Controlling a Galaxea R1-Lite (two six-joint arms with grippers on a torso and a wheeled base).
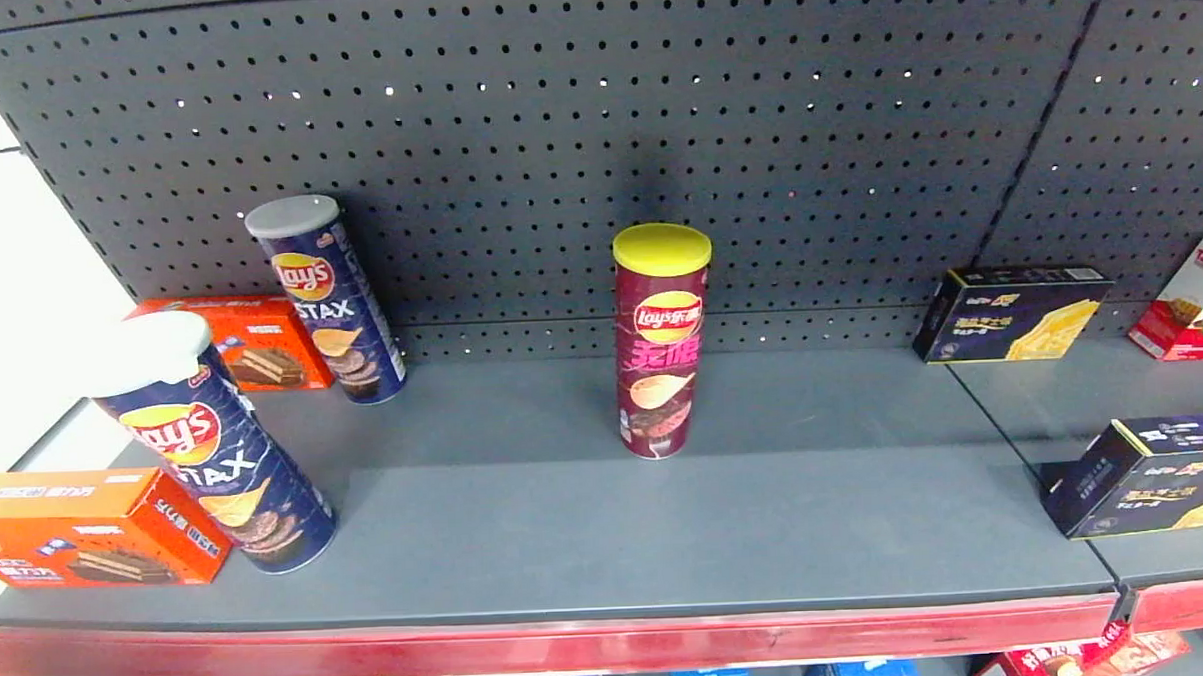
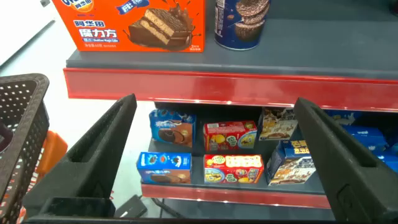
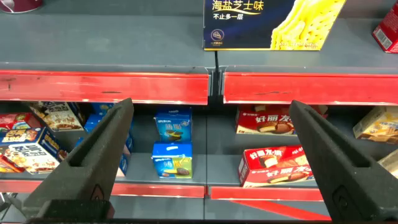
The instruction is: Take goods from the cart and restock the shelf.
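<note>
Cart (image 2: 22, 124) first: its black mesh wall sits just beside my left gripper (image 2: 214, 104), outside one finger, so I judge that arm the nearer one for fetching goods. What the cart holds I cannot tell. My left gripper and my right gripper (image 3: 211, 104) are both spread wide and empty. Ahead of the fingertips runs the shelf (image 2: 249, 87) with its red lip. Farther in, an orange box (image 2: 134, 25) and a blue can (image 2: 239, 25) stand upright.
</note>
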